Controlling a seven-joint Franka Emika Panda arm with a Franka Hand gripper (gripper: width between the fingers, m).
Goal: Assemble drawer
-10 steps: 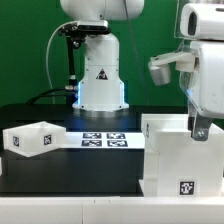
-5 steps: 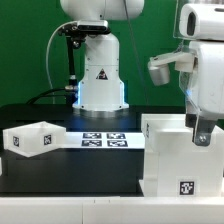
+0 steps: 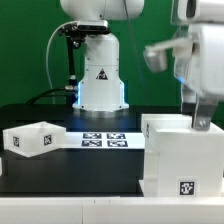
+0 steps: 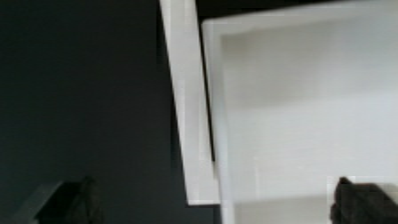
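Note:
The drawer's large white casing (image 3: 184,158) stands at the exterior view's right, with a square tag on its front. One small white tray (image 3: 33,138) sits at the exterior view's left on the black table. My gripper (image 3: 201,122) hangs just above the casing's top near its right side. In the wrist view the gripper (image 4: 217,200) is open and empty, its dark fingertips (image 4: 363,197) wide apart over the casing's edge (image 4: 192,110). The second tray is out of view.
The marker board (image 3: 104,139) lies flat on the black table between the tray and the casing. The robot's white base (image 3: 100,78) stands behind it. The table's front edge runs along the bottom of the exterior view.
The arm and gripper have risen a little above the casing and show motion blur. The tray and casing have not moved.

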